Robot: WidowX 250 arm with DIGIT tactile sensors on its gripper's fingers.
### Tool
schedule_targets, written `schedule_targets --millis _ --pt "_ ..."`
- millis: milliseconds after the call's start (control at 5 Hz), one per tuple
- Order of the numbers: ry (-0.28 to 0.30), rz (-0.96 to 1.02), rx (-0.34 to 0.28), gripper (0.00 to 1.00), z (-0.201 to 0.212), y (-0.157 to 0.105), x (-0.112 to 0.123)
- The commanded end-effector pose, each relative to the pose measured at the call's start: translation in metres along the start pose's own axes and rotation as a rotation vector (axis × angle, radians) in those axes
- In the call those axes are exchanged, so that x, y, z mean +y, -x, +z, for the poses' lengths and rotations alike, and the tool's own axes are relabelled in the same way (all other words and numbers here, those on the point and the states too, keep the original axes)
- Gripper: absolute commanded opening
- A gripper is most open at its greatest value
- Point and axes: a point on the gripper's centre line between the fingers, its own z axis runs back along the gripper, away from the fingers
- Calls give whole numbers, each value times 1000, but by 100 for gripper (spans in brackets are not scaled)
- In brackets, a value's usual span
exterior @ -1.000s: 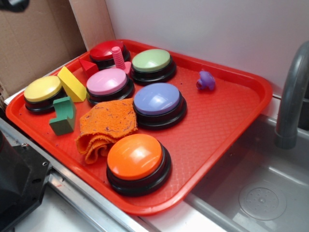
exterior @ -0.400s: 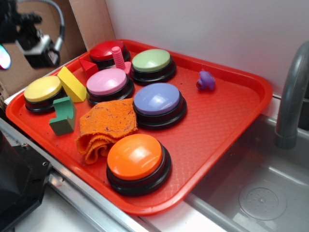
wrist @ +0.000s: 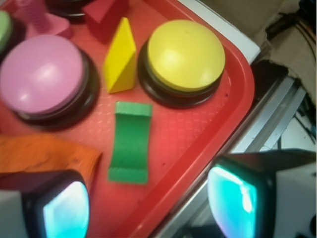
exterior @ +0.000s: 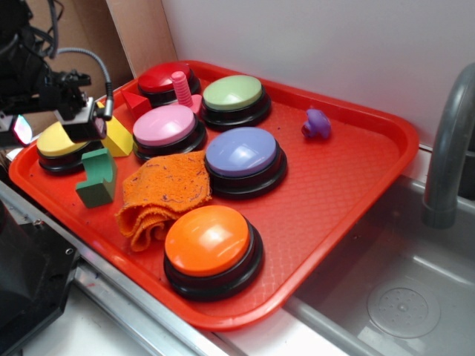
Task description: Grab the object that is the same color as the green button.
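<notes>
While the black gripper [exterior: 78, 122] hangs over the tray's left end, its two fingers stand spread, nothing between them. Small matte dark-green stepped block [wrist: 130, 142] lies on the red plastic tray [wrist: 223, 124], just below the yellow wedge block [wrist: 121, 57] and yellow dome button [wrist: 185, 54], beside the folded orange cloth [exterior: 163, 194]. Pale-green dome button [exterior: 232, 93] sits toward the tray's far edge.

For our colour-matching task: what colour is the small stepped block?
Green; the small stepped block shows best in the wrist view.
</notes>
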Motion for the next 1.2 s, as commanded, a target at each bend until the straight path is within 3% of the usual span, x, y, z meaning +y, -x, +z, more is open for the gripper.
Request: schedule_targets --millis 0,200,1000 --pt "93 15 59 100 -39 -1 5" --pt "171 3 94 100 -51 -2 1" --pt "168 -68 116 100 -75 7 -13"
